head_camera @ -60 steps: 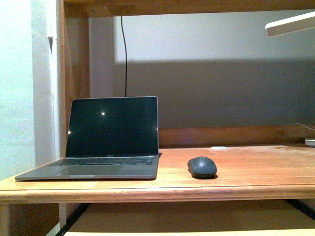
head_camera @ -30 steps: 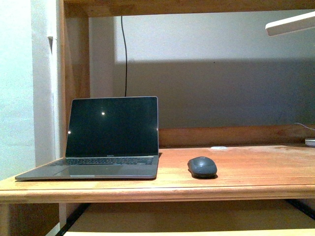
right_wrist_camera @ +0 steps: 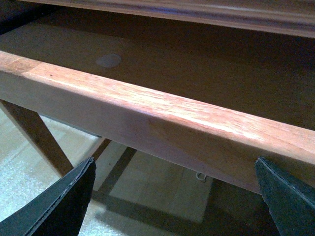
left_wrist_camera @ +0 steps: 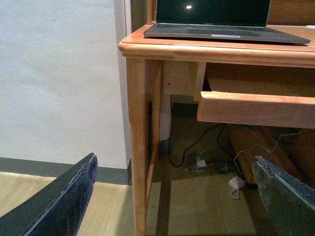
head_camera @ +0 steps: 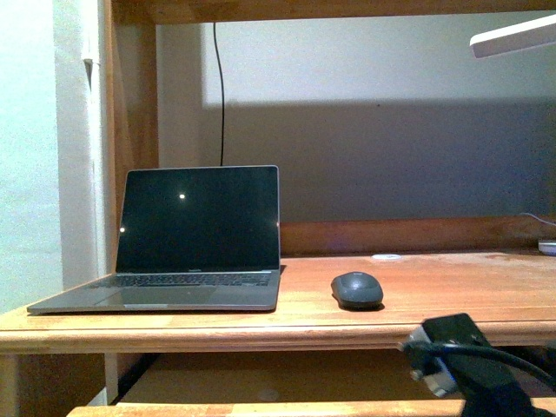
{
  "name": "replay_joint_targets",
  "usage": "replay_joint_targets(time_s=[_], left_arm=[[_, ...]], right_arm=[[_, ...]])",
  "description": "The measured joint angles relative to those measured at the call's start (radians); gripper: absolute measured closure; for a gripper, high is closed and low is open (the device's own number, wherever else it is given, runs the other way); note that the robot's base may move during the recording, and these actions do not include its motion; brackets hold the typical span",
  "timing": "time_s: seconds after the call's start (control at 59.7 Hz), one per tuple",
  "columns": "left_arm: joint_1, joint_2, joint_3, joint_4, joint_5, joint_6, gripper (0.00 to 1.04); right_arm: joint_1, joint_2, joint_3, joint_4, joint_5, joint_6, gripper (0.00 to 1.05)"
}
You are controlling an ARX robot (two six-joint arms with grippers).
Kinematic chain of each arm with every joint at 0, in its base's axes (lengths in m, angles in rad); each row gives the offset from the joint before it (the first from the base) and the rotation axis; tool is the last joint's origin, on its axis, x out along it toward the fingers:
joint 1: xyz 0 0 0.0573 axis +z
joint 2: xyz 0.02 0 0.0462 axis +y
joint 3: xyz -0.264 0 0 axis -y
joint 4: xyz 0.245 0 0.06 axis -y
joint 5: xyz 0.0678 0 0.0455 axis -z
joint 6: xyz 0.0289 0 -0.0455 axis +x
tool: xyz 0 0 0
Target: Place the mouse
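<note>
A pale wall (head_camera: 30,174) is seen at the far left, with a wooden upright (head_camera: 130,95) of the desk frame beside it and a thin black cable (head_camera: 221,95) hanging down the grey back wall. On the wooden worktop (head_camera: 452,291) an open laptop (head_camera: 187,239) with a dark screen is stood at the left. The mouse (head_camera: 357,289) is laid flat on the worktop just to the right of the laptop, apart from it, and is touched by nothing. A small white disc (head_camera: 387,258) is seen further back, near the wooden back rail. A white lamp arm (head_camera: 514,39) is seen at the upper right.

Below the worktop a drawer (right_wrist_camera: 147,118) is pulled out. The left gripper (left_wrist_camera: 174,196) is held low beside the desk leg (left_wrist_camera: 140,147), its fingers (left_wrist_camera: 64,201) spread wide and empty, far below and left of the mouse. The right gripper (right_wrist_camera: 174,196) is held just in front of the drawer's front rail, its fingers (right_wrist_camera: 290,201) likewise parted with nothing between them, below the mouse.

Compared with half a second ago, the right arm (head_camera: 469,369) has come into the front view at the lower right, the view has shifted slightly downward, and the mouse has not been moved.
</note>
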Motion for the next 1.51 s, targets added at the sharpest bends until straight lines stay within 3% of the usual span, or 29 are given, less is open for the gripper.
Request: replay_joint_targets(time_s=[0.335, 0.603, 0.837, 0.988, 1.223, 1.44, 1.507], left_arm=[[0.000, 0.000, 0.000, 0.000, 0.000, 0.000, 0.08], [0.000, 0.000, 0.000, 0.000, 0.000, 0.000, 0.08], [0.000, 0.000, 0.000, 0.000, 0.000, 0.000, 0.08], [0.000, 0.000, 0.000, 0.000, 0.000, 0.000, 0.08], [0.000, 0.000, 0.000, 0.000, 0.000, 0.000, 0.08], [0.000, 0.000, 0.000, 0.000, 0.000, 0.000, 0.08], [0.000, 0.000, 0.000, 0.000, 0.001, 0.000, 0.08]], right_arm=[[0.062, 0.194, 0.253, -0.044, 0.088, -0.005, 0.07], [0.036, 0.121, 0.203, -0.064, 0.070, 0.014, 0.07], [-0.053, -0.235, -0.093, -0.070, -0.060, 0.043, 0.07], [-0.103, -0.524, -0.304, -0.152, -0.166, 0.079, 0.07], [-0.246, -1.086, -0.535, -0.421, -0.303, 0.150, 0.07], [-0.372, -1.579, -0.657, -0.769, -0.356, 0.162, 0.07], [-0.404, -1.662, -0.690, -0.815, -0.370, 0.146, 0.07]])
